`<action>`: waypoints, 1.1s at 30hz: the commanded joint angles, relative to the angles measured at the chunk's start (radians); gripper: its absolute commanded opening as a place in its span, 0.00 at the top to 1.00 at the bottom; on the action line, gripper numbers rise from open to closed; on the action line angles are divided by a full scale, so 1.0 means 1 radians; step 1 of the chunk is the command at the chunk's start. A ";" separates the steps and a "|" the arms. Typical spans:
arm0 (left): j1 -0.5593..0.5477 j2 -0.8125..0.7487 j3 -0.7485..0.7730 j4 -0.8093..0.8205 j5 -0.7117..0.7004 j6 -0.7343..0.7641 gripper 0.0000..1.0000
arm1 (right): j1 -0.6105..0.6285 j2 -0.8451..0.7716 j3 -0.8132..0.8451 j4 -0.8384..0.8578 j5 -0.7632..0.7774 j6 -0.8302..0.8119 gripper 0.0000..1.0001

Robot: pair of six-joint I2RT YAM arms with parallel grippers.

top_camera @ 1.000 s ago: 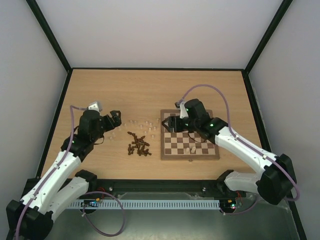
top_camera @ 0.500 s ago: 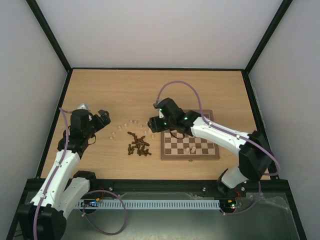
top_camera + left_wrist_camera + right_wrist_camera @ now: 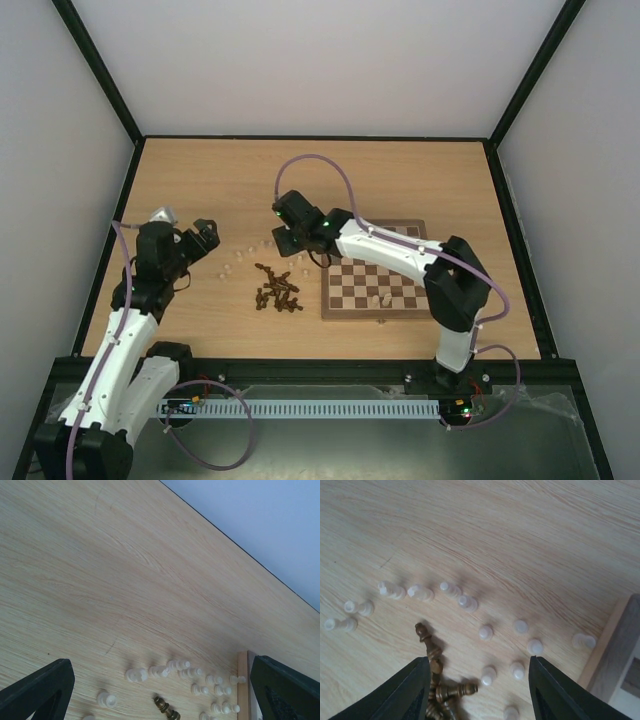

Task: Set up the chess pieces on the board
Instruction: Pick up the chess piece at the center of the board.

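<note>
Right gripper [image 3: 288,243]: over the loose pale pieces [image 3: 470,601] on the counter [image 3: 200,180], just left of the board [image 3: 400,285]. Jaws partly apart, nothing between them. Left gripper [image 3: 207,238]: spread wide, empty, parked left of the scatter. Dark pieces [image 3: 278,290]: heaped just on the near side of the pale ones, touching one another. On the board so far only a pale pair [image 3: 380,299], standing close to its near edge. Most of the task not yet done, by the look of it.

Risks from here:
- Crowding. Pale pieces close together, all standing upright, so easy to pinch two at once or flick a neighbour away on the descent.
- Dark heap right beside the finger at the left of the right wrist view, so likely to be nudged and scattered.
- Tiny rounded wood lying flat. Apt to squirt out of closing jaws or come up crooked, then topple once set on a square.
- Long reach back across the board, with a possible sweep of the pale pair.

Against a second ago: right gripper then above the board's far left corner, now swung left and clear of it, over the pale scatter. Left gripper drawn a little further left. Pale pair, dark heap and board unmoved.
</note>
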 commanded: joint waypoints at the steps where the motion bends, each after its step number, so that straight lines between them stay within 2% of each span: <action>1: 0.005 -0.015 0.001 -0.029 0.026 -0.008 0.01 | 0.029 0.088 0.105 -0.103 0.084 -0.026 0.46; 13: 0.006 -0.042 0.013 -0.064 -0.023 0.016 0.00 | 0.076 0.293 0.301 -0.170 0.150 -0.041 0.55; 20: 0.006 -0.042 0.014 -0.064 -0.030 0.022 0.00 | 0.077 0.355 0.354 -0.197 0.181 -0.042 0.61; 29: 0.008 -0.047 0.012 -0.065 -0.041 0.025 0.01 | 0.077 0.415 0.411 -0.212 0.200 -0.058 0.61; 33: 0.008 -0.050 0.011 -0.066 -0.042 0.025 0.01 | 0.076 0.434 0.427 -0.217 0.208 -0.061 0.67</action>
